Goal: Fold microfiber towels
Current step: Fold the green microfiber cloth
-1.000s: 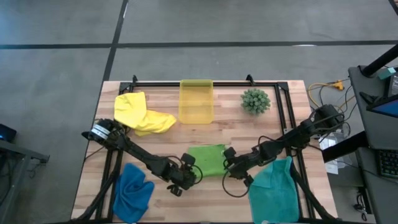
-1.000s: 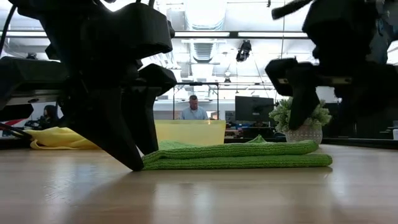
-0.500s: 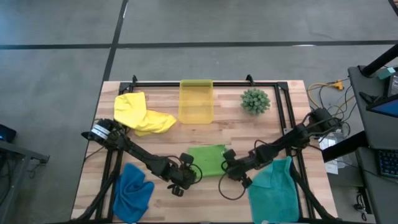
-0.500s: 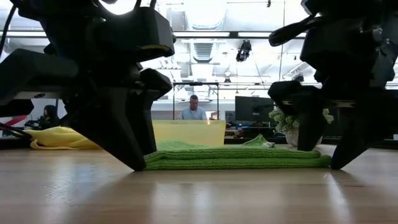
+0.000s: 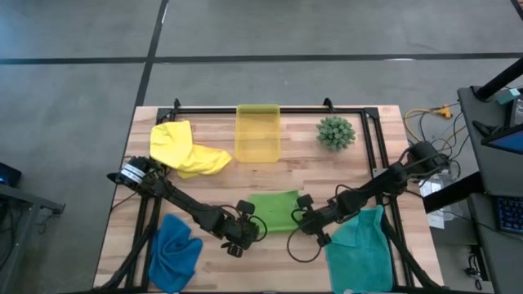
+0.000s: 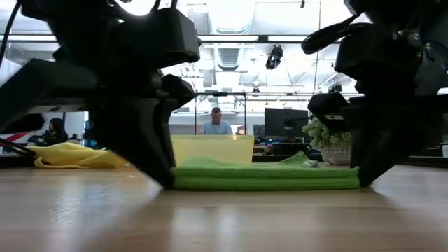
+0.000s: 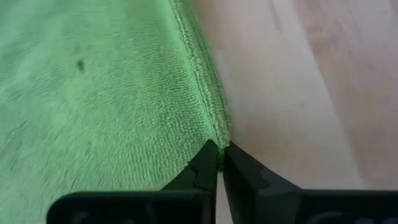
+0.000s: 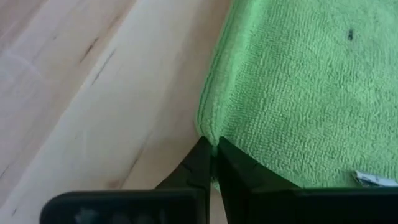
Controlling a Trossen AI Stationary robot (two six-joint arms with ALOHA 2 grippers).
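While yellow bin [image 5: 257, 132] stands apart, both tools pinch lime towel [image 5: 274, 209] corners

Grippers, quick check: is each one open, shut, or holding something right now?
Left gripper: shut on the near left corner of the lime green towel.
Right gripper: shut on the near right corner of the same towel.
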